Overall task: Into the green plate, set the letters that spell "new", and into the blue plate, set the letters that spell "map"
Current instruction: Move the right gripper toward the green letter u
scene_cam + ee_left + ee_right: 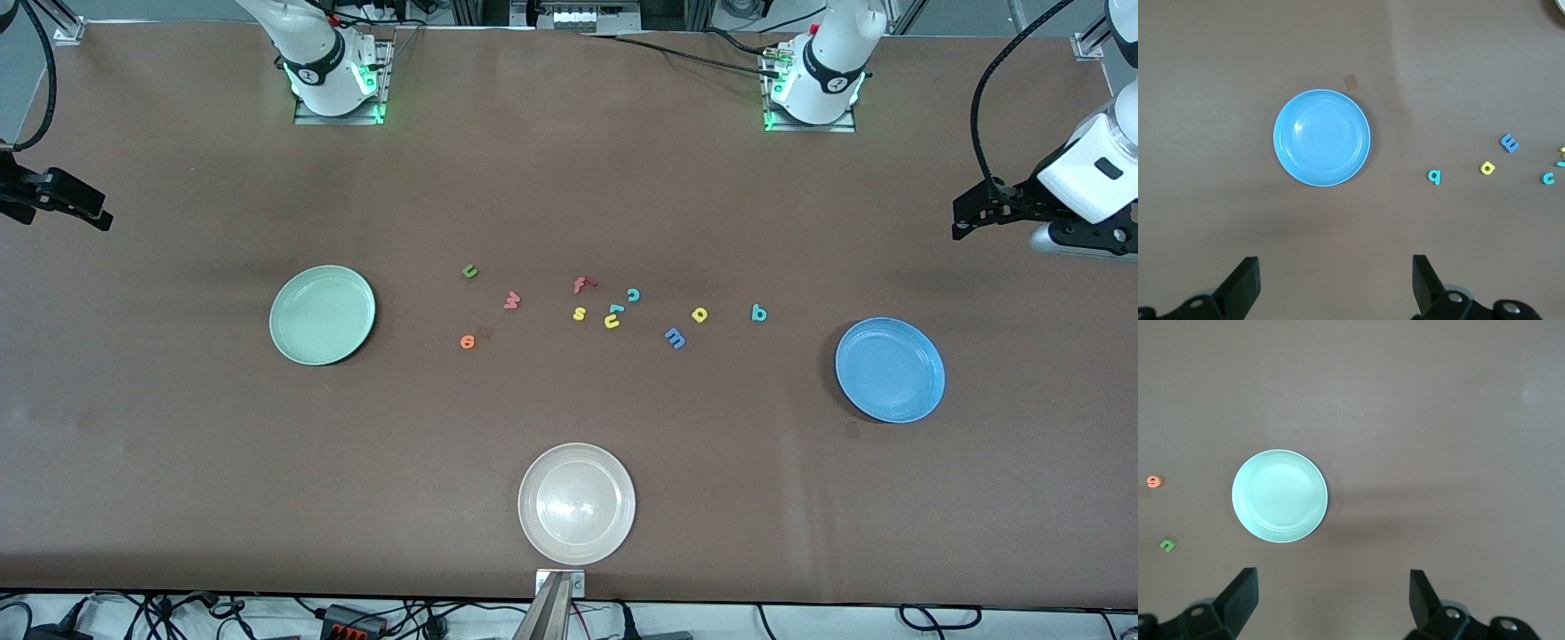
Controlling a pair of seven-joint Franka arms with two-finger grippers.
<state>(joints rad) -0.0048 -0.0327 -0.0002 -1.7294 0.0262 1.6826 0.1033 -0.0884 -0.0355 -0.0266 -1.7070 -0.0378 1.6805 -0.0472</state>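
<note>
Both arms wait, pulled back to the ends of the surface (569, 178), prob. so the wrist cams see the plates.

Left tool (1331, 287) hangs w/ fingers apart, nothing held, above the left arm's end, blue plate (890, 370) in its wrist view. Right tool (1331, 603) also spread, nothing in it, above the right arm's end, green plate (322, 315) in its view.

Plates: green, blue and cream-white plate (576, 504) all hold nothing.

Letters lie loose mid-surface betw. the 2 coloured plates:
- "new": dark green n (469, 271), pinkish-red w (511, 300), orange e (468, 341), toward green plate.
- "map": blue m (675, 338), yellow a (700, 314), teal p (758, 312), toward blue plate.
- Extras: red f (581, 284), yellow s (579, 313), yellow u (612, 321), teal c (633, 294).

No letter sorted yet.
</note>
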